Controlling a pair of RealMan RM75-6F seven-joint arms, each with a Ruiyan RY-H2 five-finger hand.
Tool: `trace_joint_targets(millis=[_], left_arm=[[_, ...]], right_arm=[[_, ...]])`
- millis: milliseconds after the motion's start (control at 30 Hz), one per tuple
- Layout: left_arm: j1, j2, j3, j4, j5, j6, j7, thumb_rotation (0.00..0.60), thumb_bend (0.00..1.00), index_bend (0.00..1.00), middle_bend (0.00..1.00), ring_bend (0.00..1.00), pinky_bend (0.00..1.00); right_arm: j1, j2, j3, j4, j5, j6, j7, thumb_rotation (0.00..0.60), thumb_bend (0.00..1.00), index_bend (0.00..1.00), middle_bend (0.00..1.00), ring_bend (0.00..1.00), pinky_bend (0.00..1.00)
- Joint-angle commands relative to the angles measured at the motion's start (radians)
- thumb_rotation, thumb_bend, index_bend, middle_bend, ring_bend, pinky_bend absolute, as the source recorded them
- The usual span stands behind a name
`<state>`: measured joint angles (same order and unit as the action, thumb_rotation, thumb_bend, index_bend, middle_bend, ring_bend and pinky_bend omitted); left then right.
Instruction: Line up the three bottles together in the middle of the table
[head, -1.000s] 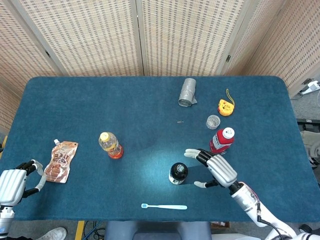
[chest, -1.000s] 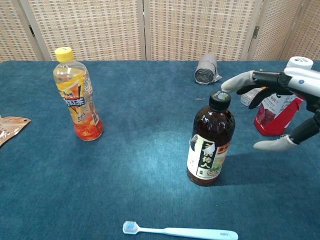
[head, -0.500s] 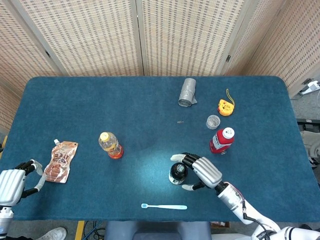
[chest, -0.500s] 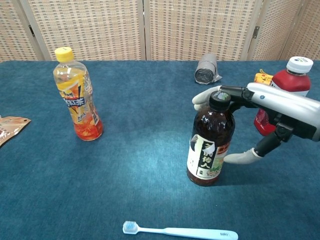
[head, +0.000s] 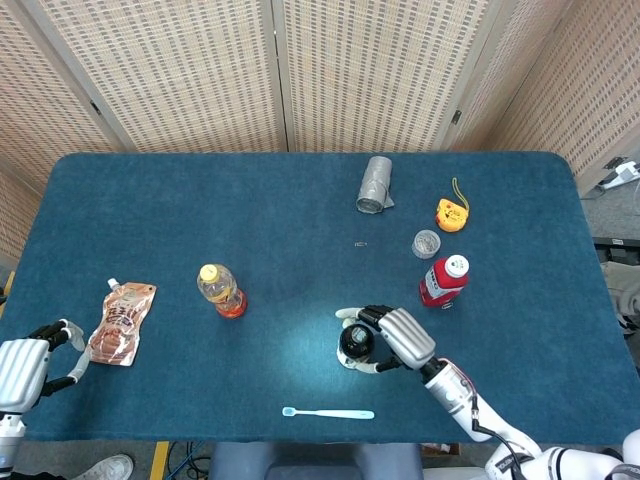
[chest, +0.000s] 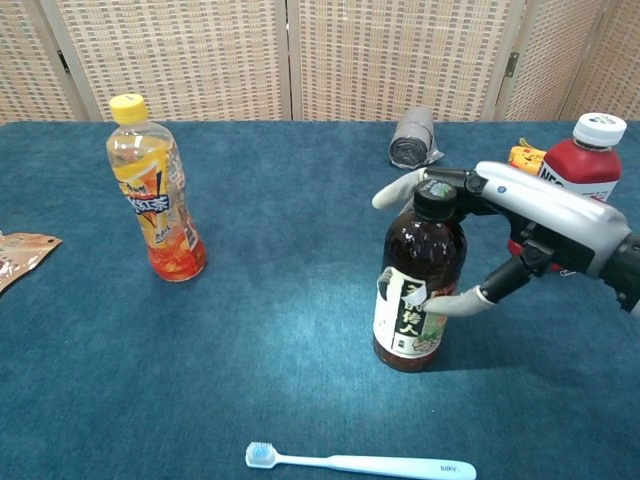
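Observation:
A dark brown bottle (head: 355, 345) (chest: 420, 280) with a black cap stands upright near the table's front middle. My right hand (head: 397, 338) (chest: 525, 225) wraps it from the right: its thumb presses the label and its fingers curl behind the neck. An orange tea bottle (head: 222, 291) (chest: 155, 200) with a yellow cap stands alone to the left. A red bottle (head: 443, 281) (chest: 590, 150) with a white cap stands behind my right hand. My left hand (head: 25, 365) hangs at the table's front left corner, fingers loosely apart and holding nothing.
A light blue toothbrush (head: 328, 412) (chest: 360, 463) lies near the front edge. A brown pouch (head: 122, 322) lies by my left hand. At the back right are a grey roll (head: 375, 184) (chest: 412, 140), a yellow tape measure (head: 451, 213) and a small round lid (head: 427, 243).
My right hand moved left from beside the red bottle and closed around the dark bottle, which has shifted slightly left. The left hand has stayed put.

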<state>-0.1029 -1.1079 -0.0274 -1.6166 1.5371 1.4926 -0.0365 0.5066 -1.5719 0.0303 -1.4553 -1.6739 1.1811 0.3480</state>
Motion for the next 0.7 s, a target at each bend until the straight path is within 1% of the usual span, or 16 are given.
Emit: trace_joint_targets(millis=[33,133,267,433,700], left_arm=[[0.0,0.001,0.0,-0.001,0.0,0.0,-0.001,0.6,0.32,0.57,0.43,0.45,0.66],[0.0,0.001,0.0,-0.001,-0.001,-0.002,-0.001,0.6,0.32,0.57,0.43,0.45,0.66],[-0.001,0.002,0.0,-0.002,-0.001,-0.003,-0.002,0.6,0.32,0.57,0.43,0.45,0.66],[-0.001,0.002,0.001,-0.002,0.0,-0.004,-0.001,0.6,0.32,0.57,0.43,0.45,0.66],[-0.001,0.002,0.0,-0.002,-0.001,-0.005,-0.002,0.6,0.32,0.57,0.43,0.45,0.66]], right_arm=[[0.003,-0.013,0.005,0.015,0.007,0.009,0.005,0.6,0.12,0.33,0.46,0.4,0.46],[0.004,-0.024,0.01,0.029,0.013,0.02,0.006,0.6,0.12,0.37,0.5,0.45,0.49],[0.006,-0.035,0.019,0.041,0.019,0.037,0.009,0.6,0.12,0.4,0.52,0.48,0.52],[0.014,-0.04,0.037,0.05,0.03,0.048,0.01,0.6,0.12,0.41,0.53,0.49,0.53],[0.051,-0.056,0.09,0.076,0.067,0.034,-0.014,0.6,0.12,0.42,0.53,0.49,0.53]])
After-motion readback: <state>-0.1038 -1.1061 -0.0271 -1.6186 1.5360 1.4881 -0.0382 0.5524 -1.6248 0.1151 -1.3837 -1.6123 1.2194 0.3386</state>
